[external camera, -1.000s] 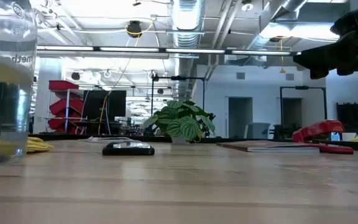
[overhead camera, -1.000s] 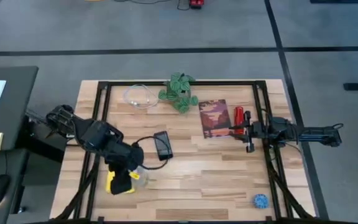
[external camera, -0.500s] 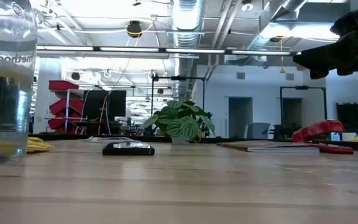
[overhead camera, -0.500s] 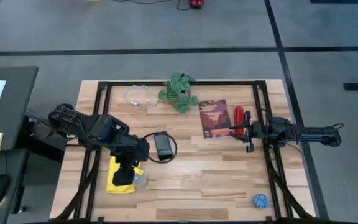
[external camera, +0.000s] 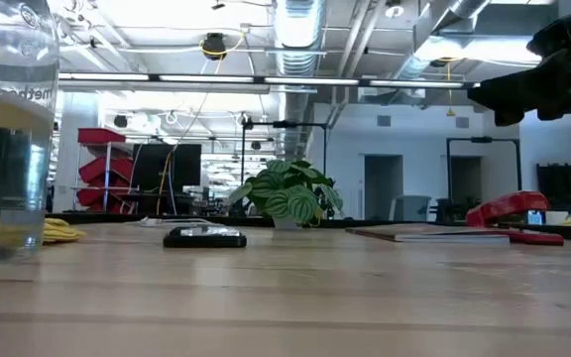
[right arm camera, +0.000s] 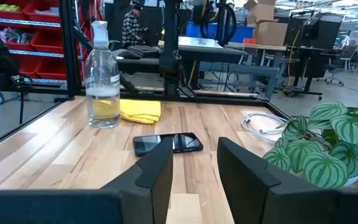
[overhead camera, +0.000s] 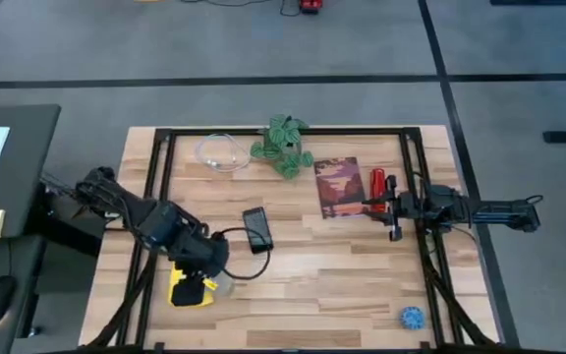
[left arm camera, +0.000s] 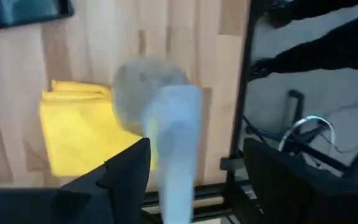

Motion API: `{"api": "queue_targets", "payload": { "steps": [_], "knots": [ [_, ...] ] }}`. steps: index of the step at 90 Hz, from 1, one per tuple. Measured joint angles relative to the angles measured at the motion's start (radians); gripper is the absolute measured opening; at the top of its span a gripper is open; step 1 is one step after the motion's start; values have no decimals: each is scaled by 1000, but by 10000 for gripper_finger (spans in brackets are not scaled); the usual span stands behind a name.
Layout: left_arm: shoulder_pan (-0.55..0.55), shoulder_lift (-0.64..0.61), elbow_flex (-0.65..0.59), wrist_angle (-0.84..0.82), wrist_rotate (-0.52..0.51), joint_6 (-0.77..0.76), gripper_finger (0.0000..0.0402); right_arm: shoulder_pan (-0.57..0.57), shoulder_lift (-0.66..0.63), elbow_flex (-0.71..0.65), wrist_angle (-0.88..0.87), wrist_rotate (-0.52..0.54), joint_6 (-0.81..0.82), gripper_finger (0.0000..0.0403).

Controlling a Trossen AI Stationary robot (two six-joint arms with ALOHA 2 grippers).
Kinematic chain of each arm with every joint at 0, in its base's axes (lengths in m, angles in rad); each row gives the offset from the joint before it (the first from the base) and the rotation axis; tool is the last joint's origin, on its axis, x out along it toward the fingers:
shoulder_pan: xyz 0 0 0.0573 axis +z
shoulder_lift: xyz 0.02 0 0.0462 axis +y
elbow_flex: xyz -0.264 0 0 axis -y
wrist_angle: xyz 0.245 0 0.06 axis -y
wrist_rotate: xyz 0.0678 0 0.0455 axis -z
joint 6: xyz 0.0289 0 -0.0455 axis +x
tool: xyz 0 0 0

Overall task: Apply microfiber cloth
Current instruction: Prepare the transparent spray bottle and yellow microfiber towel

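Observation:
The yellow microfiber cloth (overhead camera: pixel 187 292) lies folded and flat on the table near the front left, and it also shows in the left wrist view (left arm camera: pixel 82 137). A clear spray bottle (overhead camera: pixel 223 285) stands upright next to it. My left gripper (overhead camera: pixel 207 270) hovers open above the cloth and the bottle. Its fingers (left arm camera: pixel 129 174) stand on either side of the bottle's head (left arm camera: pixel 160 106) and touch nothing that I can see. My right gripper (overhead camera: pixel 373 205) waits open above the table's right side, next to a red stapler (overhead camera: pixel 378 183).
A black phone (overhead camera: pixel 256 228) lies face up at mid-table with a cable looping near it. A potted plant (overhead camera: pixel 284 145), a coiled clear cable (overhead camera: pixel 220 152) and a book (overhead camera: pixel 338 187) sit along the far side. A small blue ball (overhead camera: pixel 413 318) lies near the front right.
My left gripper swung toward the far edge and the phone, uncovering more of the cloth. It then came back toward the near edge, over the cloth and bottle. Cloth and bottle have stayed in place.

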Motion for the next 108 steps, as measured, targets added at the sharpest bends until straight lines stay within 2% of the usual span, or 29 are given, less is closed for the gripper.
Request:
{"api": "queue_targets", "payload": {
  "steps": [13, 21, 29, 42, 45, 56, 67, 77, 98, 108],
  "knots": [
    [-9, 0, -31, 0, -32, -60, 225, 0, 0, 0, 0, 0, 0, 113],
    [-9, 0, -42, 0, -29, -90, 205, 0, 0, 0, 0, 0, 0, 113],
    [-7, -1, -53, -1, -15, -120, 164, 0, 0, 0, 0, 0, 0, 113],
    [9, -2, -53, -7, 2, -135, 61, 0, 0, 0, 0, 0, 0, 113],
    [15, -4, -53, -13, 2, -136, 50, 0, 0, 0, 0, 0, 0, 113],
    [34, 11, -25, 0, -4, -132, 50, 0, 0, 0, 0, 0, 0, 113],
    [64, 68, 57, 11, -24, -78, 50, 0, 0, 0, 0, 0, 0, 113],
    [90, 165, 186, 6, -57, 7, 50, 0, 0, 0, 0, 0, 0, 113],
    [144, 411, 554, 4, -152, 180, 49, 0, 0, 0, 0, 0, 0, 113],
    [162, 417, 505, 87, -184, 227, 48, 0, 0, 0, 2, -1, 0, 113]
  ]
}}
